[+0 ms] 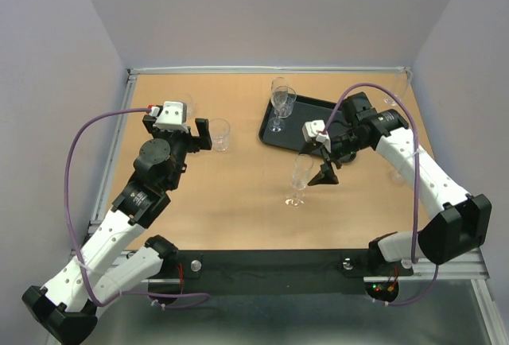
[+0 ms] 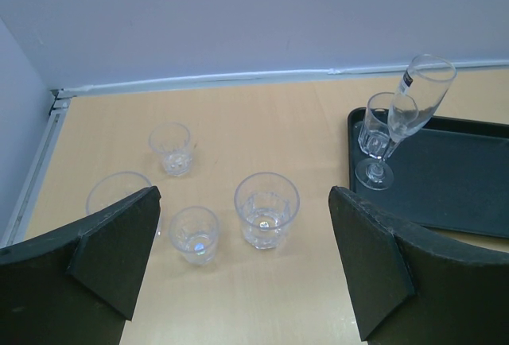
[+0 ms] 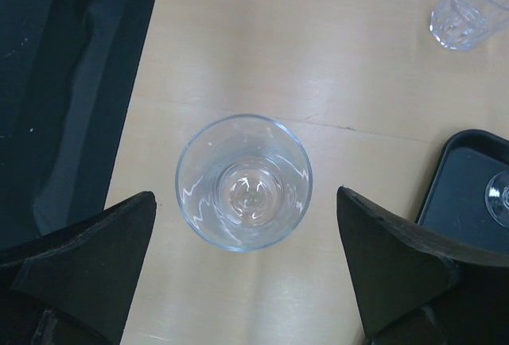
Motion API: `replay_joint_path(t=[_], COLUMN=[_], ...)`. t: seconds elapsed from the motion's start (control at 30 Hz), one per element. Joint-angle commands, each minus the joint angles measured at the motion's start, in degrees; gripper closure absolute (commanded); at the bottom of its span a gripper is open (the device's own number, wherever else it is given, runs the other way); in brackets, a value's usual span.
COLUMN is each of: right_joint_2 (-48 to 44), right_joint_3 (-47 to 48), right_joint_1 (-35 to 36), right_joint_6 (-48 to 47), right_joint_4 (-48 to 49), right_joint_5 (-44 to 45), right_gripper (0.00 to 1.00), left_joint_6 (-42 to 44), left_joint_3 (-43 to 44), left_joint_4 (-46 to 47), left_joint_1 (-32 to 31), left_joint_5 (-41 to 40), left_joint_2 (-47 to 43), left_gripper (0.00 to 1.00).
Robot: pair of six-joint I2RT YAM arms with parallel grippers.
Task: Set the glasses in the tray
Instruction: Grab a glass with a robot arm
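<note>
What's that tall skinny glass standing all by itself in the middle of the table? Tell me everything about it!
It is a tall, clear flute glass with a narrow bowl, a thin stem and a round foot. It looks empty and stands upright on the wooden table, near the black tray but not in it. The right arm's open fingers sit on either side of it without touching it.

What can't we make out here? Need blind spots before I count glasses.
- Top view: the right arm covers the tray's right part; whatever stands there is hidden.
- Top view: the left arm hides most of the tumblers near it.
- Left wrist: a finger of the left tool hides part of the leftmost tumbler.
- Right wrist: a tumbler is cut off at the top-right corner.
</note>
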Motion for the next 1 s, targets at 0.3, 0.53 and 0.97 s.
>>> replay_joint_path(t=[0.3,0.53,0.97], right_joint_2=[1.66,1.22,0.34], right_joint_3=[4.47,4.38,4.55], right_joint_1=[4.27,4.89,4.98], right_joint_6=[2.19,2.54,2.37], right_joint_4=[0.83,1.19,1.19], right_joint_5=[0.67,1.28,1.20], right_gripper=[0.06,0.15,0.56], left_joint_6=[0.37,0.37,0.37], left_joint_3=[-0.72,-0.63,-0.80], left_joint_4=[3.17,3.17,3.17], left_joint_1=[0.36,0.36,0.36], left_joint_5=[-0.93,-0.76,-0.67], left_joint_2=[-0.06,0.12,0.21], left_gripper=[0.01,0.01,0.01])
